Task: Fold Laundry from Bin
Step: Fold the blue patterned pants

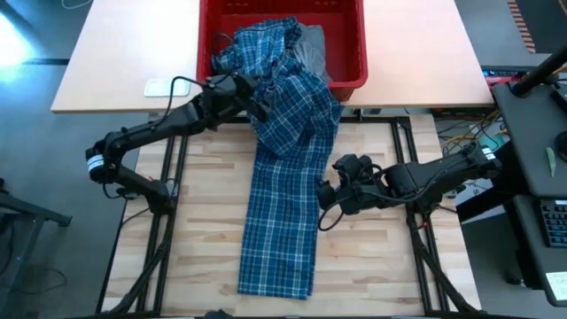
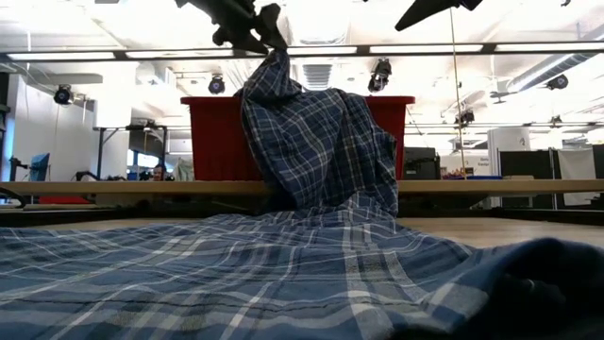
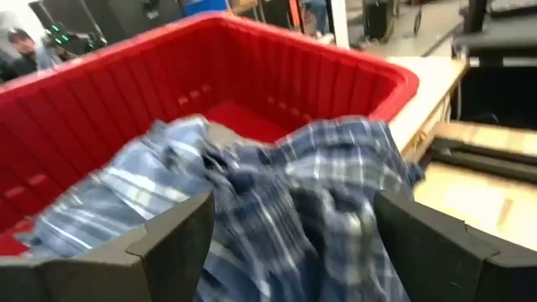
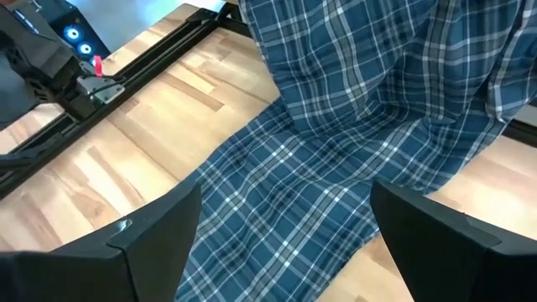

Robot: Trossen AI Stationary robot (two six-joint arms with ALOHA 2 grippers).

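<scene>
Barely started: plaid trousers (image 1: 283,204) dragged halfway out of red bin (image 1: 350,80) across table (image 1: 204,230), unfolded. Grey tee (image 1: 310,44) inside. Left pincer (image 1: 252,99) and right pincer (image 1: 326,193) spread, empty.

Bin (image 1: 347,53): far wall cut off by the top edge of the high view.
Grey garment (image 1: 310,49): mostly covered by the plaid trousers (image 1: 283,204); shape cannot be told.
Bin floor (image 3: 239,117): largely hidden under the cloth.
Left gripper (image 2: 250,33): cropped by the top edge of the low view.
Person (image 3: 25,50): blurred, cut off at the frame corner.
Trouser hem: blurred in the low view's foreground.
</scene>
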